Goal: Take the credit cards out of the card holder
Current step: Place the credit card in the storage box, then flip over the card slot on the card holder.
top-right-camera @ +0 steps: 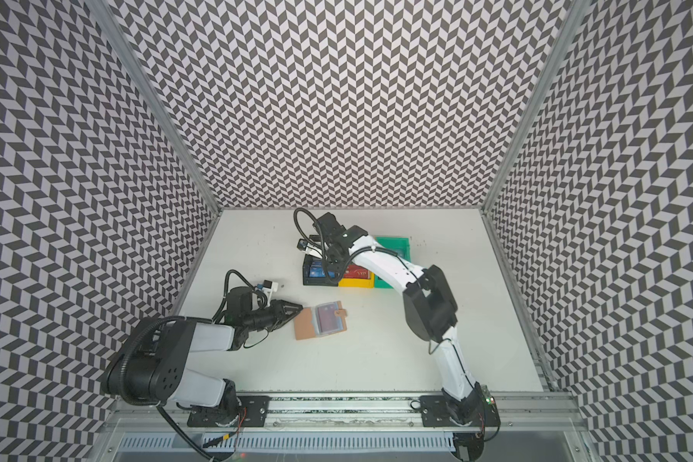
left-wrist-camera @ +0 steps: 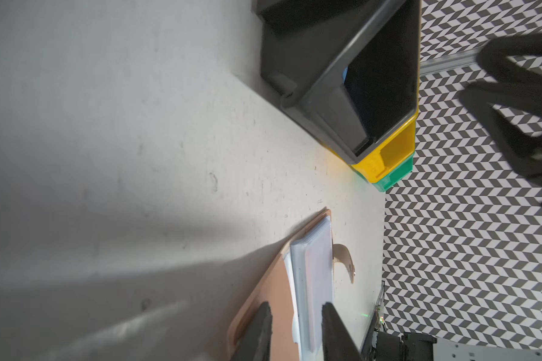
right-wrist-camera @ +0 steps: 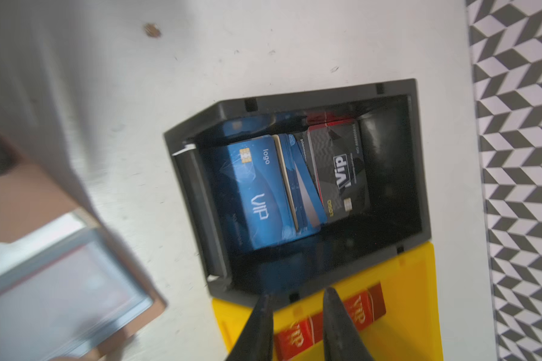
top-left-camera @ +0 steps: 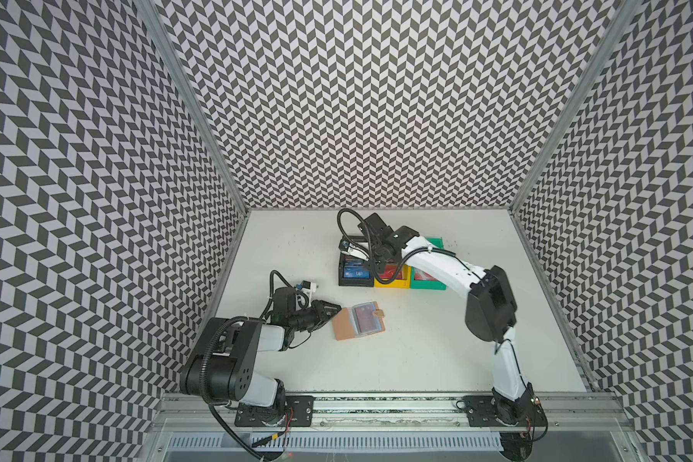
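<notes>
The tan card holder (top-left-camera: 345,326) lies open on the table, and a dark red card (top-left-camera: 367,322) shows through its pale blue sleeves. My left gripper (top-left-camera: 337,310) is at the holder's left edge. In the left wrist view its jaws (left-wrist-camera: 296,312) stand apart over the tan cover (left-wrist-camera: 276,281) and the sleeve stack. My right gripper (right-wrist-camera: 296,297) hangs open and empty over the line between the black bin (right-wrist-camera: 416,175) and the yellow bin (right-wrist-camera: 420,312). A red VIP card (right-wrist-camera: 370,304) lies in the yellow bin. Blue (right-wrist-camera: 254,193) and black (right-wrist-camera: 338,168) VIP cards lie in the black bin.
Black (top-left-camera: 343,280), yellow (top-left-camera: 391,283) and green (top-left-camera: 437,244) bins stand in a row at the back of the table (top-left-camera: 417,352). The right arm (top-left-camera: 489,304) arches over the green bin. Patterned walls close three sides. A metal rail (top-left-camera: 377,404) runs along the front.
</notes>
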Controlling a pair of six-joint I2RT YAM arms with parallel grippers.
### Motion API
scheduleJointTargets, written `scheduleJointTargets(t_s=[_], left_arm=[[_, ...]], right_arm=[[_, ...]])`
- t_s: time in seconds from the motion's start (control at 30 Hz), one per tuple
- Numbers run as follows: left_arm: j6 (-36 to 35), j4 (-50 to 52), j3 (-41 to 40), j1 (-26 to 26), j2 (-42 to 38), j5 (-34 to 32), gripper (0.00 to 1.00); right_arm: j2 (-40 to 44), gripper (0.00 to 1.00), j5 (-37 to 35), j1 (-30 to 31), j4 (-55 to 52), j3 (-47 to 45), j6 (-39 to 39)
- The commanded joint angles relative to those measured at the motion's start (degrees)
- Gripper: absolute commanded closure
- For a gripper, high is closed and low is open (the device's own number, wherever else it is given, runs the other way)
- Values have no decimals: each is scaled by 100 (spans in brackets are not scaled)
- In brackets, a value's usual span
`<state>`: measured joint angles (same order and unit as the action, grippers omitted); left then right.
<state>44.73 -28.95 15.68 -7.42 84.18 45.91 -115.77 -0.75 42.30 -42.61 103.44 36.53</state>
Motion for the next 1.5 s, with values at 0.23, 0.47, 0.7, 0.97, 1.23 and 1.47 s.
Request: scheduleJointTargets(t_s=[0.23, 0.47, 0.7, 0.97, 1.23, 1.47], left_arm=[[-358, 693, 99, -336, -193, -536, 70], [-473, 831, 74, -444, -39, -863, 70], [-483, 764, 15, -479, 111, -1021, 70], [-483, 585, -16, -481, 335, -939, 71], [-500, 491, -53, -481, 474, -935, 71], [-500, 404, -36, -475, 595, -909, 71]], right_arm=[[2249, 85, 2174, 50, 2378, -3393, -3296], [2015, 87, 2550, 50, 3213, -4424, -4134], [1417, 90, 2832, 50, 3316, -4284, -4213], [1083, 92, 2761, 41, 3330, -4254, -4232], [1047, 96, 2593, -84, 3320, -4397, -4301], [920, 97, 2497, -204, 3235, -4467, -4190]])
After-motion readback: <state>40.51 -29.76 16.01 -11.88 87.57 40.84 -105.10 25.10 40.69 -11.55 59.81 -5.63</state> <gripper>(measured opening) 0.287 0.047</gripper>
